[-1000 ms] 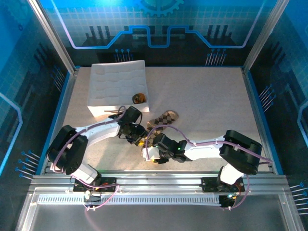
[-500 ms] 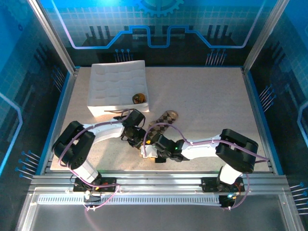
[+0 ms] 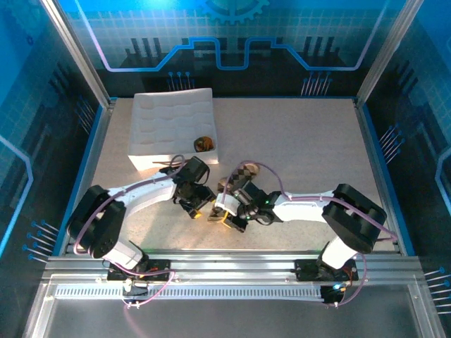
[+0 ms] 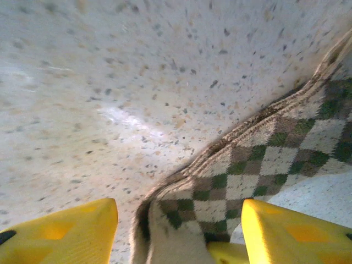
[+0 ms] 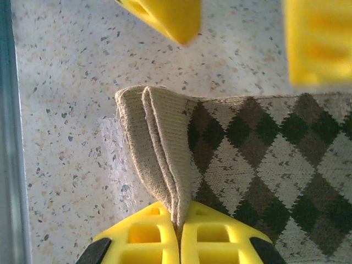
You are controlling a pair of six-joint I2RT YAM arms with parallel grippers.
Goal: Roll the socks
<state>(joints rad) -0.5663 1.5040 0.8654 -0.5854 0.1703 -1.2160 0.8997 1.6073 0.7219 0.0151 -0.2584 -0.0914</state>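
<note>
Argyle sock [image 5: 264, 143], knitted in brown and beige diamonds, lies flat on the speckled table [image 4: 110, 82] at front centre, between the two arms. In the last second the right gripper [image 5: 179, 220] has moved in and pressed its yellow fingers [image 5: 148, 236] together on the plain ribbed cuff [image 5: 157, 137], pinching its doubled edge. The left gripper [image 4: 179, 228] has spread its fingers [image 4: 66, 236], which now straddle the cuff end without squeezing it. The hold appears to have passed to the right arm, probably to begin the roll. The fabric looks soft and limp.

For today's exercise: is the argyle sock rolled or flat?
Flat: the argyle sock lies spread on the table, cuff pinched in the right gripper.
</note>
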